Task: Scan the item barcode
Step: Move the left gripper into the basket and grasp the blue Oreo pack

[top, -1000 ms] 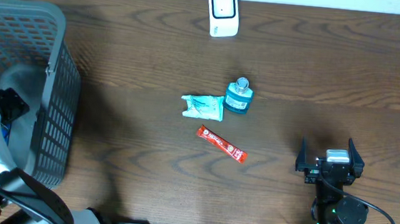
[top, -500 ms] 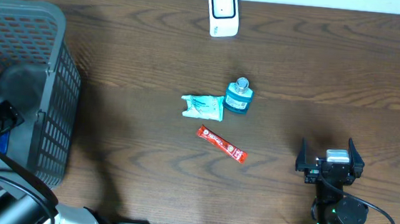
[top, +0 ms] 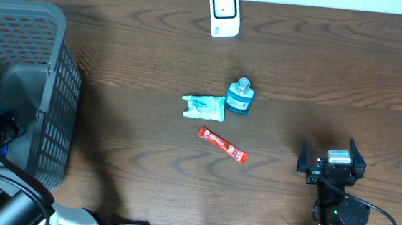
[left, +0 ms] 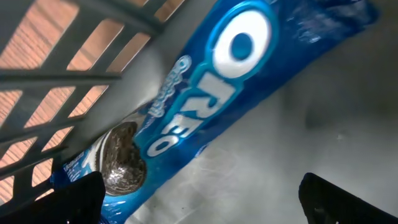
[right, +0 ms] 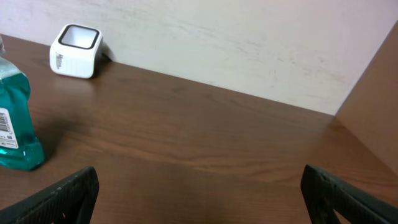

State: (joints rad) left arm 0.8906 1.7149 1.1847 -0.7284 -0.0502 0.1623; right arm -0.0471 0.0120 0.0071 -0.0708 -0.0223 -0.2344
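A blue Oreo biscuit pack [left: 205, 93] lies slanted on the grey floor of the basket [left: 298, 143], against its slatted wall. My left gripper [left: 202, 202] hangs open just above it, fingers wide apart, the left fingertip [left: 78, 199] over the pack's lower end. No barcode shows on the pack. From overhead the left gripper [top: 2, 127] is down inside the grey basket [top: 52, 79]. The white scanner [top: 224, 12] stands at the table's far edge. My right gripper [top: 329, 150] rests open and empty at the near right.
A teal liquid bottle [top: 240, 96], a teal pouch [top: 204, 108] and a red sachet [top: 222, 144] lie mid-table. The right wrist view shows the bottle [right: 12, 118] at its left and the scanner [right: 74, 42] by the wall.
The left arm has moved toward the near side inside the basket, its gripper lower in the overhead view. The right arm and table items have not moved.
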